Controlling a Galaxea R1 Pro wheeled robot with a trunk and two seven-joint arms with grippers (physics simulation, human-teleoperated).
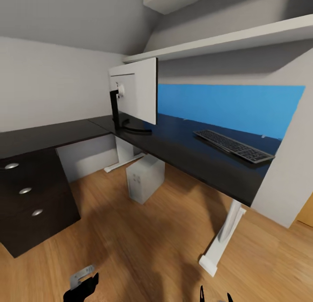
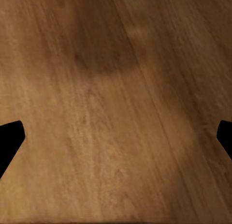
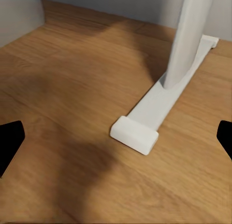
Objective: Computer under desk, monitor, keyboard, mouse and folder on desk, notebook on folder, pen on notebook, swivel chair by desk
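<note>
A white monitor point(image 1: 134, 91) stands on the dark desk point(image 1: 195, 162) with its back and black stand toward me. Further right on the desktop lies a dark keyboard point(image 1: 232, 146), apart from the monitor. Under the desk, on the floor, sits a white computer tower point(image 1: 145, 178). My left gripper point(image 1: 82, 288) and right gripper point(image 1: 215, 296) hang low at the bottom of the head view, above the wooden floor. In its wrist view the left gripper point(image 2: 116, 137) is open over bare floor. The right gripper point(image 3: 116, 137) is open too, above the desk's white foot point(image 3: 145, 125).
A dark drawer cabinet point(image 1: 30, 202) with round handles stands at the left under an L-shaped desk wing. The white desk leg point(image 1: 224, 230) rises at the right. A blue panel point(image 1: 226, 104) backs the desk, and white shelves point(image 1: 226, 41) hang above. Wooden floor point(image 1: 143, 241) lies in front.
</note>
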